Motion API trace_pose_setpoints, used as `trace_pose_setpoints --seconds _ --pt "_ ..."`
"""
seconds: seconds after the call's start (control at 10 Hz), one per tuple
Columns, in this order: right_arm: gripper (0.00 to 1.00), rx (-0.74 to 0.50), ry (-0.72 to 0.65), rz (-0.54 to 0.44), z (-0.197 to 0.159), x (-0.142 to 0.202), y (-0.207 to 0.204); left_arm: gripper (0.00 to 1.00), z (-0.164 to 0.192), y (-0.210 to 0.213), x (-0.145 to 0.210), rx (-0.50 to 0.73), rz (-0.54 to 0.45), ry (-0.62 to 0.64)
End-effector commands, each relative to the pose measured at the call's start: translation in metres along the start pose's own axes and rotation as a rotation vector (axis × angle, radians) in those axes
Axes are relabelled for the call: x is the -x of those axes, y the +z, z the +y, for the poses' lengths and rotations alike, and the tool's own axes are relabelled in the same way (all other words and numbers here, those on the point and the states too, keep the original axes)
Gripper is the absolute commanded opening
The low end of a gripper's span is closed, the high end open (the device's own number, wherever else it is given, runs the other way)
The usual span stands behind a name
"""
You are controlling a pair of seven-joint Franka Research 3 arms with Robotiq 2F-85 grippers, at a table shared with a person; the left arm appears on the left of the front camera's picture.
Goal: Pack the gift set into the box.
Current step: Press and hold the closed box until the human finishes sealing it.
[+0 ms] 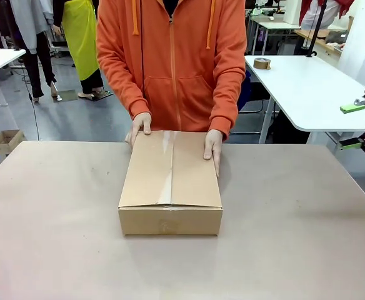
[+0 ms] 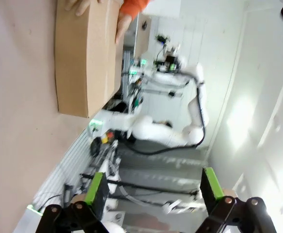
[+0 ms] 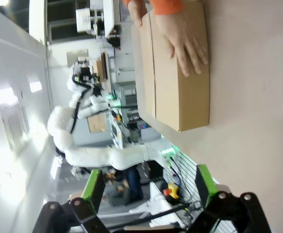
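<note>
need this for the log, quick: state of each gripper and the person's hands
Left gripper: open, empty.
Right gripper: open, empty.
Person's hands: resting on the closed box.

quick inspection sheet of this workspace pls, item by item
surface: table, plain beige top, flat, no spills seen
job's things: box mid-table, top flaps shut, contents hidden; person's hands rest on its far end
clutter: nothing seen
grippers: left gripper open, holding nothing; right gripper open, holding nothing, near the table's right edge
cables: black cable along the right arm, away from the box
surroundings: white table behind, with a tape roll on it; small carton on the floor at left; people farther back
</note>
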State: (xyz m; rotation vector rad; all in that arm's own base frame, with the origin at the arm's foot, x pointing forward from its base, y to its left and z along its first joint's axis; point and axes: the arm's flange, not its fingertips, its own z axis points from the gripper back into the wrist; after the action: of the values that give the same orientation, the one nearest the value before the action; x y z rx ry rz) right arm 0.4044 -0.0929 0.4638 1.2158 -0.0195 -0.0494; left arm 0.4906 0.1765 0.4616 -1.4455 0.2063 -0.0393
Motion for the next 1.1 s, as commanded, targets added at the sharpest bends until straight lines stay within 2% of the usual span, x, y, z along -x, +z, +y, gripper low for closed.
trace_pose_setpoints --seconds 0.0,0.1,0.2,0.3,0.4,0.5,0.6,0.8,0.9,1.0 --pt "1.00 0.058 0.425 0.117 0.043 -0.004 -0.070 1.00 -0.010 -0.099 -0.010 -0.124 0.237 -0.295" --pt "1.00 0.066 0.655 0.160 0.055 0.001 -0.118 1.00 0.000 -0.150 -0.006 -0.066 0.415 -0.451" --pt "1.00 0.051 0.816 0.212 0.055 0.010 -0.163 1.00 0.017 -0.190 0.001 0.001 0.473 -0.572" --pt "1.00 -0.006 0.960 0.234 0.051 0.020 -0.195 1.00 0.035 -0.215 0.005 0.035 0.434 -0.690" --pt "1.00 0.046 1.082 0.229 0.041 0.031 -0.212 1.00 0.048 -0.224 0.009 0.070 0.347 -0.799" --pt "1.00 0.184 1.081 0.121 0.037 0.023 -0.188 1.00 0.048 -0.210 0.003 0.070 0.243 -0.861" --pt "1.00 0.136 0.795 0.282 0.068 0.027 -0.209 1.00 0.025 -0.241 -0.006 -0.031 0.402 -0.659" --pt "1.00 0.136 0.795 0.282 0.068 0.027 -0.209 1.00 0.025 -0.241 -0.006 -0.031 0.402 -0.659" --pt "1.00 0.172 0.907 0.268 0.053 0.029 -0.213 1.00 0.044 -0.240 -0.003 -0.003 0.342 -0.736" --pt "1.00 0.233 1.180 0.249 0.061 0.020 -0.247 1.00 0.046 -0.263 -0.018 -0.024 0.263 -0.993"
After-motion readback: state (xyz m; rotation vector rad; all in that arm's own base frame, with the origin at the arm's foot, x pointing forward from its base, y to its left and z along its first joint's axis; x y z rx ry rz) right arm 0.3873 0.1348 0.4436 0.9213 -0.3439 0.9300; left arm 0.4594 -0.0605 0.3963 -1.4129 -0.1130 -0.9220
